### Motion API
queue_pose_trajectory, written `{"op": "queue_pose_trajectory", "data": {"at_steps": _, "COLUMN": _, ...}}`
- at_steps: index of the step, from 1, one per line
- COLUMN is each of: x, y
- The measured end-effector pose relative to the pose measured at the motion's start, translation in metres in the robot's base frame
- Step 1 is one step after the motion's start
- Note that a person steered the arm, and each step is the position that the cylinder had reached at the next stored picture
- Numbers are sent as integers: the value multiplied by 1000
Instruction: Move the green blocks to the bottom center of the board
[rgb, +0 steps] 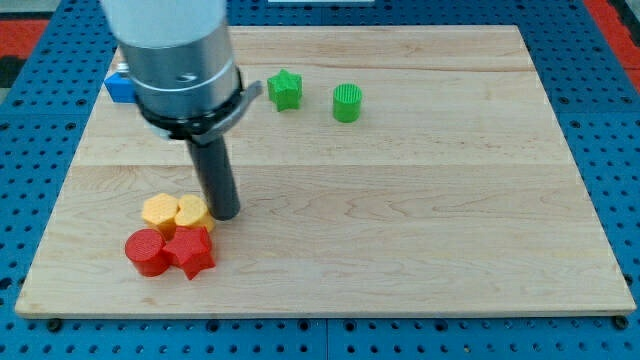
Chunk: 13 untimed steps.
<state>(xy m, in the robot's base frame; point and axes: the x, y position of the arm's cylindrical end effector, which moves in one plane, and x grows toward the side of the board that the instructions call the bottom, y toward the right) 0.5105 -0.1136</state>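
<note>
Nearest the view's bottom: red cylinder (146, 251) and red star (190, 250), side by side and touching, low on the view's left part of the wooden board (420, 230). Just above them, two yellow blocks: a yellow hexagon-like one (159, 211) and a rounder yellow block (191, 211), touching each other and resting against the reds, so all four make one tight cluster. My tip (226, 214) sits on the board right at the rounder yellow block's right edge, apparently touching it; rod is upright, dark, hanging from the big grey arm body at the view's top left. No jaws on this rig, just the bare rod, holding nothing. Task things: green star (285, 89) and green cylinder (347, 102) both up near the view's top edge of the board, a bit either side of centre, near each other but apart, star to the left. Both well apart from my tip and from the bottom centre of the board. Blue block (118, 86) at the board's top-left edge, mostly hidden behind the arm, shape can't tell.
</note>
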Motion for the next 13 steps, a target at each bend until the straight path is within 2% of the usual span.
{"op": "queue_pose_trajectory", "data": {"at_steps": 1, "x": 4, "y": 0}}
{"op": "queue_pose_trajectory", "data": {"at_steps": 3, "x": 6, "y": 47}}
{"op": "queue_pose_trajectory", "data": {"at_steps": 7, "x": 9, "y": 41}}
{"op": "queue_pose_trajectory", "data": {"at_steps": 8, "x": -3, "y": 39}}
{"op": "queue_pose_trajectory", "data": {"at_steps": 9, "x": -28, "y": 20}}
{"op": "queue_pose_trajectory", "data": {"at_steps": 11, "x": -147, "y": 15}}
{"op": "queue_pose_trajectory", "data": {"at_steps": 12, "x": -194, "y": 31}}
{"op": "queue_pose_trajectory", "data": {"at_steps": 13, "x": -193, "y": 92}}
